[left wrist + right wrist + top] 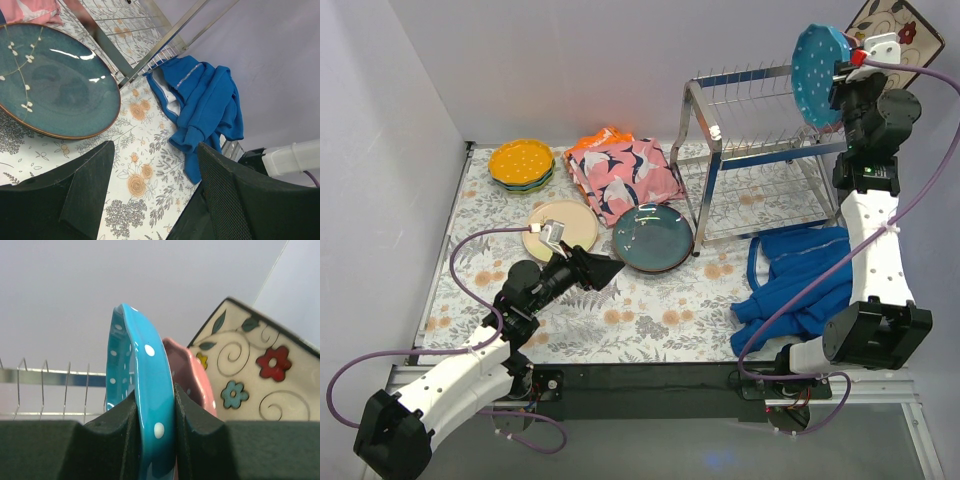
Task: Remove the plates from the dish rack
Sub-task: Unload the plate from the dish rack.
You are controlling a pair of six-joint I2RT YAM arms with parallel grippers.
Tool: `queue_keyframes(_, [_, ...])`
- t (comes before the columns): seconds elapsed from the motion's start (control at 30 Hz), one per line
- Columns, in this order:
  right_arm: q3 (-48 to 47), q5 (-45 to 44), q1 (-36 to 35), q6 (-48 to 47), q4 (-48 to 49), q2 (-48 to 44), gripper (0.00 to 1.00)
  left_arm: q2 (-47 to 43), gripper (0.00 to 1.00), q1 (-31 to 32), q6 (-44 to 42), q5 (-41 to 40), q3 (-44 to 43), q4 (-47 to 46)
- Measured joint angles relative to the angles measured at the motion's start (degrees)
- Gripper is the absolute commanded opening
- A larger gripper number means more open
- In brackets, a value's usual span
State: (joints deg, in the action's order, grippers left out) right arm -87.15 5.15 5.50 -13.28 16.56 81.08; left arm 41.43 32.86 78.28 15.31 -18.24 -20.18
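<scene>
My right gripper [842,72] is shut on the rim of a blue dotted plate [817,62] [146,390], holding it on edge over the right end of the chrome dish rack [760,150]. Behind it stand a pink dotted plate [192,372] and a square cream floral plate [895,35] [255,375]. On the mat lie a dark teal plate [653,237] [47,82], a cream-pink plate [560,228] and a stack topped by an orange dotted plate [521,161]. My left gripper [605,270] [157,192] hangs open just left of the teal plate, holding nothing.
A pink bird-print cloth [623,172] lies between the orange stack and the rack. A blue garment [800,275] [205,100] is bunched in front of the rack's right legs. White walls close in the left and back sides.
</scene>
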Motion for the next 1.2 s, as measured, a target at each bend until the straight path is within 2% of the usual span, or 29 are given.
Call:
queue_keyframes(0.3, [-4.5, 3.1, -0.7, 1.2, 2.5, -0.1, 0.01, 0.4, 0.65, 0.0, 0.0, 0.1, 0.0, 0.0])
queue_keyframes(0.57, [-4.5, 3.7, -1.0, 7.3, 2.4, 0.1, 0.01, 0.4, 0.66, 0.0, 0.0, 0.2, 0.0, 0.0])
queue_keyframes(0.8, [-7.5, 0.0, -1.0, 16.6, -1.2, 2.9, 0.01, 0.4, 0.66, 0.0, 0.1, 0.3, 0.0, 0.0])
queue_keyframes(1.2, [-10.4, -11.1, -1.0, 38.8, -11.3, 3.4, 0.01, 0.1, 0.66, 0.0, 0.2, 0.2, 0.0, 0.0])
